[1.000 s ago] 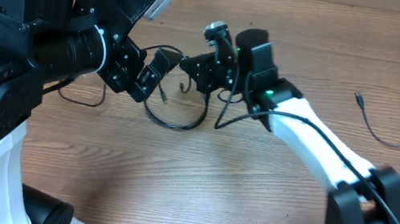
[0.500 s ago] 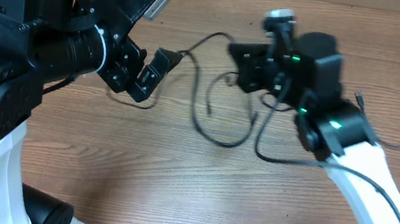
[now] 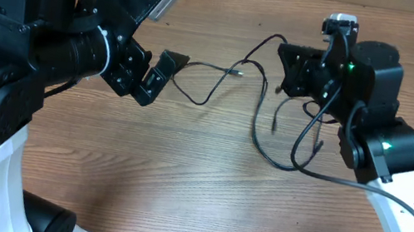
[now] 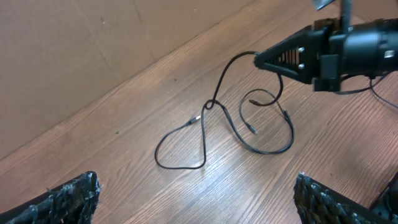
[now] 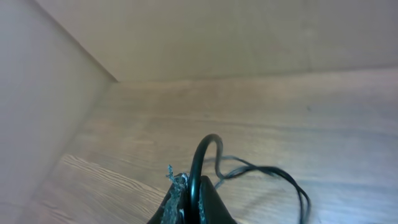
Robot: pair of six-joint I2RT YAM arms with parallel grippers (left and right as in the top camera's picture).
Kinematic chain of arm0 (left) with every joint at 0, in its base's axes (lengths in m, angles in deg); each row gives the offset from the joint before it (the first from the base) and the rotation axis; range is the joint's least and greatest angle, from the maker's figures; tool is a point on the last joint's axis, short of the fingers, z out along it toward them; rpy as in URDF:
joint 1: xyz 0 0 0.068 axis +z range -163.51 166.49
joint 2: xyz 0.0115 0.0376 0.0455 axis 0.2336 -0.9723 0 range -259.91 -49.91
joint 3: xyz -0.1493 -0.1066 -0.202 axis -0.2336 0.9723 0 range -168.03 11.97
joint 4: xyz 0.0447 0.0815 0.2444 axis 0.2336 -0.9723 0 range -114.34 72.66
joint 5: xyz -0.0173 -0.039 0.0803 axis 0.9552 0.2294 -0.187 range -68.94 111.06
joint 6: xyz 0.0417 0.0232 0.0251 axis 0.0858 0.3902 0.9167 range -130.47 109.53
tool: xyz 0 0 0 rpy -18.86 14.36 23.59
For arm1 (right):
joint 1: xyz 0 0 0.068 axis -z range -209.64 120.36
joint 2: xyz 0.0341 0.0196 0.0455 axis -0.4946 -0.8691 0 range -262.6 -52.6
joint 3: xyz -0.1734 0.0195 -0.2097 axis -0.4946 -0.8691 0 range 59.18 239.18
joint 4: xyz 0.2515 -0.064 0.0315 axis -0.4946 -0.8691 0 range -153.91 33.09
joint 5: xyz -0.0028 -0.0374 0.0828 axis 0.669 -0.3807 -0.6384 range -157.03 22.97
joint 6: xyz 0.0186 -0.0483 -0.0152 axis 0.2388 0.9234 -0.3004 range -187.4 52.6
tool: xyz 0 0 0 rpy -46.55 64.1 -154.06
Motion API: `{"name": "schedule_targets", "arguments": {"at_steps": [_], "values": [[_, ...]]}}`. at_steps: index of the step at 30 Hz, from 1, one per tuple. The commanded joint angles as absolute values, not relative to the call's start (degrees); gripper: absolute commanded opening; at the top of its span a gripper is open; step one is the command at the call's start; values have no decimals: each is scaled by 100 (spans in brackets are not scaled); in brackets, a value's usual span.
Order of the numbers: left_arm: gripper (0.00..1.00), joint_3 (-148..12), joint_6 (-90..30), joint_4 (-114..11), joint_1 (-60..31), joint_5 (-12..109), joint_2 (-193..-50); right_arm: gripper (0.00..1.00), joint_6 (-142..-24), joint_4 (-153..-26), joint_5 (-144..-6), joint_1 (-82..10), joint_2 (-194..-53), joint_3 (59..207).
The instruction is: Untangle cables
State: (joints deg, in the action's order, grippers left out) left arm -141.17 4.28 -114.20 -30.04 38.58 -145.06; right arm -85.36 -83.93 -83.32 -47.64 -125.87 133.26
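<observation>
A: Overhead view: the cables point(image 3: 257, 116) sprawl on the table point(image 3: 175, 203) between the two arms, one thin black run in loose loops. One end rises to the right gripper point(image 3: 285, 57). Another strand point(image 3: 392, 140) lies well apart at the right edge.

B: Handling?

A: Light and limp, I'd judge. No stiffness, so it drapes and follows whatever pulls it. The thin jacket could slip through a loose pinch, and the small plugs may snag on a loop.

B: Where to take hold?

A: Left wrist view shows a crossing point(image 4: 210, 104) where the strands overlap. I'd grip a bare length just beside it, not on the knot and not on a plug — then draw the two sides apart.

B: Right pincer?

A: Closed tight on the cord. Right wrist view has the strand arching out of the pinched tips point(image 5: 189, 198).

B: Pose?

A: The right arm reaches in from the lower right. Its wrist is turned so the fingers point left, lifted clear of the wood. The left gripper point(image 3: 159, 74) hangs high over the left loop, aimed right. Its pads point(image 4: 65, 200) are spread wide and hold nothing.
</observation>
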Motion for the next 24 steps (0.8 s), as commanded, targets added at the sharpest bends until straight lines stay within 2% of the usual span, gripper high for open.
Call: {"name": "schedule_targets", "arguments": {"at_steps": [1,12,17,24], "values": [[100,-14145,325,-11411,-3026,3845,-14515,4,-8567,-8179,-8743,-4751,-12144,13427],[100,-14145,323,-11070,-3026,3871,-14515,4,-8567,-8144,-9089,-4753,-11849,13427],[100,-14099,334,-11387,-3028,4149,-14554,4,-8564,-8135,-9115,-4753,-11849,13427],[100,-12917,417,-11400,-3044,4144,-14727,4,-8569,-8015,-9204,-4753,-11838,13427]]}}
